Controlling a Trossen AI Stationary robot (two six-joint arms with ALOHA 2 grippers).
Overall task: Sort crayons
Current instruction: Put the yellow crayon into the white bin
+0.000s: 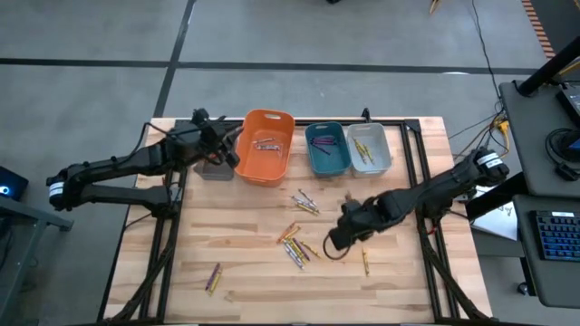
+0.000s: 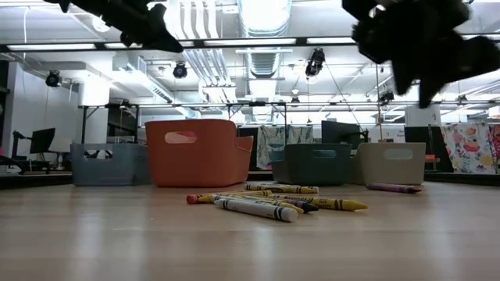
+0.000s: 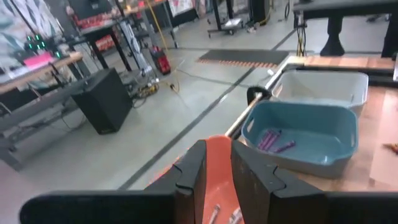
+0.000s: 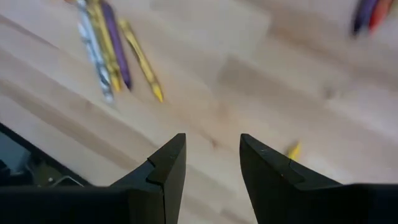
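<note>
High view: I hold the right gripper [image 1: 337, 241], jaws part open and empty, lower centre-right beside loose crayons [image 1: 294, 244] for a pick; left gripper [image 1: 220, 143] narrow over the orange bin [image 1: 281, 122].

bright overhead strip lights [image 2: 262, 40], blurred wrist views

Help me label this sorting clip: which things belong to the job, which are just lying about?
Job:
- short wax crayons loose on the wooden table
- orange plastic bin
- teal plastic bin
- pale grey plastic bin

Lying about:
- computer keyboard beside the table
- black box on the floor
</note>
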